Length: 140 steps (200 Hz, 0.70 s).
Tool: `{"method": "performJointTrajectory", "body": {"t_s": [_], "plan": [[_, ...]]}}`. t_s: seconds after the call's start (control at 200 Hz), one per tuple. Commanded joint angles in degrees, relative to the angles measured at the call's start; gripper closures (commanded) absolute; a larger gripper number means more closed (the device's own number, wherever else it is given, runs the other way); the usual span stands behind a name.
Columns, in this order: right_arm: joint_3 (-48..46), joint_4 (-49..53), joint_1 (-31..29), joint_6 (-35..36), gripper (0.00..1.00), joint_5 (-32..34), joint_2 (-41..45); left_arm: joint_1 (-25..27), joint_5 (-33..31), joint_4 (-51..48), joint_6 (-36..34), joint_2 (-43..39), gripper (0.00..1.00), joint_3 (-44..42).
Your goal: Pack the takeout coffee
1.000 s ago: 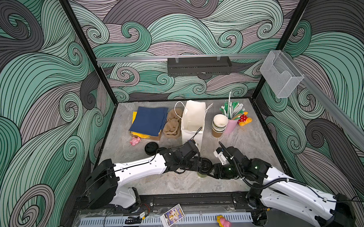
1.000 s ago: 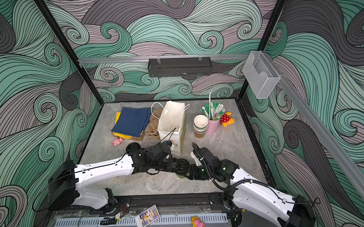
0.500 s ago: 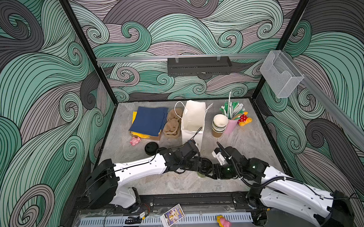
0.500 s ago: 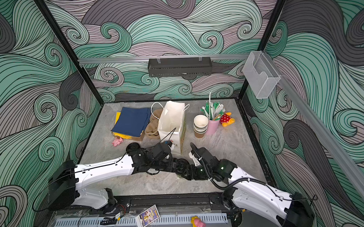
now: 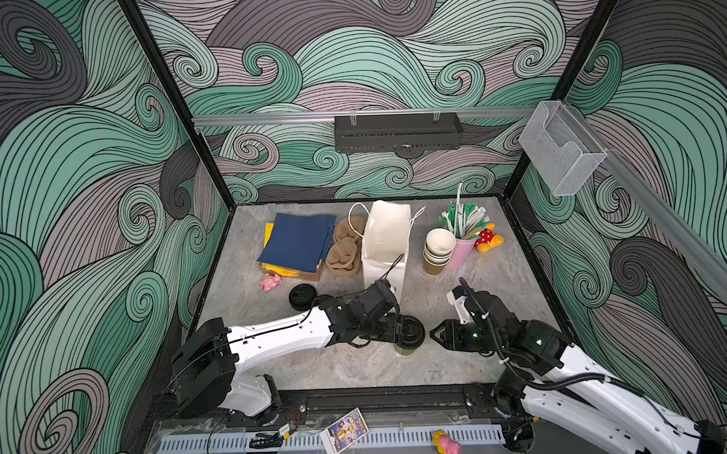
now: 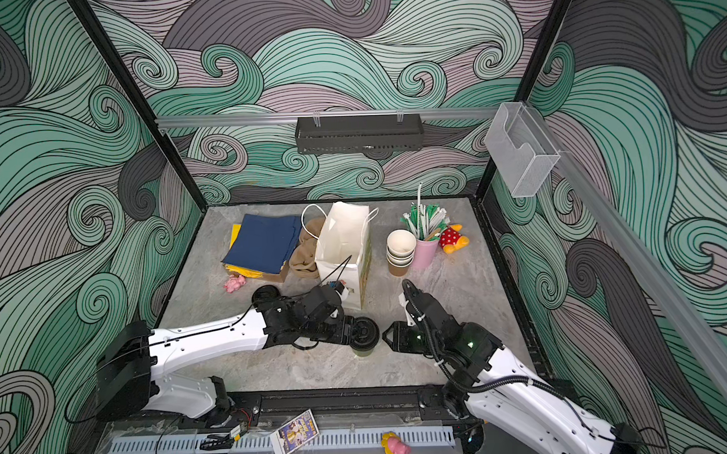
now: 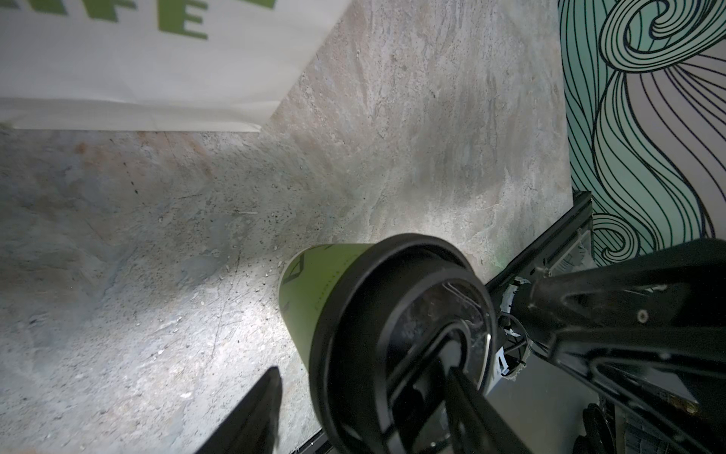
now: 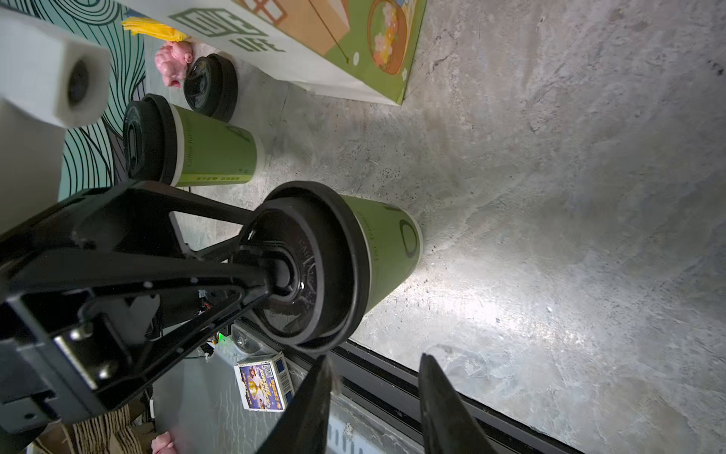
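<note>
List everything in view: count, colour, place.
lidded cups: two, green, front
loose lids: stack, black, front-left of bag
empty cups: stack, cream, right of bag
paper bag: one, white, back centre
pulp carriers: stack, brown, left of bag
napkins: pile, navy over yellow, back left
straw cup: one, pink, beside empty cups
toys: three; red-yellow back right, pink by lids, pink-yellow front rail
card box: one, purple, front rail
wall tray: one, black, back wall
holder: one, clear, right wall
left tool: one, black, finger on cup's lid
right tool: one, black, open beside that cup
</note>
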<state>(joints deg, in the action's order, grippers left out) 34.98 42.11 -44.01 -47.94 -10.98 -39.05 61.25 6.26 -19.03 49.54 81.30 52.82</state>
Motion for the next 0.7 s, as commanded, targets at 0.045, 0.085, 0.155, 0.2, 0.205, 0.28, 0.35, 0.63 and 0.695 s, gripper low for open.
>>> {"method": "performJointTrajectory", "body": {"t_s": [0.045, 0.085, 0.155, 0.2, 0.205, 0.28, 0.35, 0.63, 0.695], "plan": [[-1.53, -6.17, 0.1, -3.79, 0.71, -2.09, -1.78, -0.14, -1.25, -5.21, -0.76, 0.97, 0.36, -0.2], [-1.86, -6.92, 0.09, -3.89, 0.73, -2.45, -2.3, -0.16, -1.12, -5.16, -0.77, 0.97, 0.36, -0.16], [-2.34, -8.22, 0.11, -4.11, 0.77, -2.74, -3.0, -0.14, -1.16, -5.17, -0.8, 0.89, 0.36, -0.16], [-2.5, -8.59, 0.15, -4.33, 0.78, -2.74, -3.29, -0.13, -1.16, -5.23, -0.78, 0.73, 0.36, -0.26], [-2.54, -8.66, 0.15, -4.35, 0.79, -2.67, -3.33, -0.15, -1.16, -5.23, -0.77, 0.72, 0.37, -0.26], [-2.62, -9.27, 0.1, -4.45, 0.81, -2.42, -4.08, -0.11, -1.16, -5.19, -0.76, 0.75, 0.37, -0.25], [-2.71, -9.75, 0.22, -4.68, 0.82, -2.31, -4.75, -0.14, -1.08, -5.13, -0.76, 0.92, 0.37, -0.18], [-4.05, -10.62, 0.5, -5.48, 0.88, -2.21, -6.18, -0.1, -0.9, -5.06, -0.89, 1.05, 0.38, -0.17], [-4.27, -10.08, 0.49, -5.48, 0.9, -2.21, -6.22, -0.09, -0.9, -5.15, -0.94, 1.1, 0.38, -0.17]]}}
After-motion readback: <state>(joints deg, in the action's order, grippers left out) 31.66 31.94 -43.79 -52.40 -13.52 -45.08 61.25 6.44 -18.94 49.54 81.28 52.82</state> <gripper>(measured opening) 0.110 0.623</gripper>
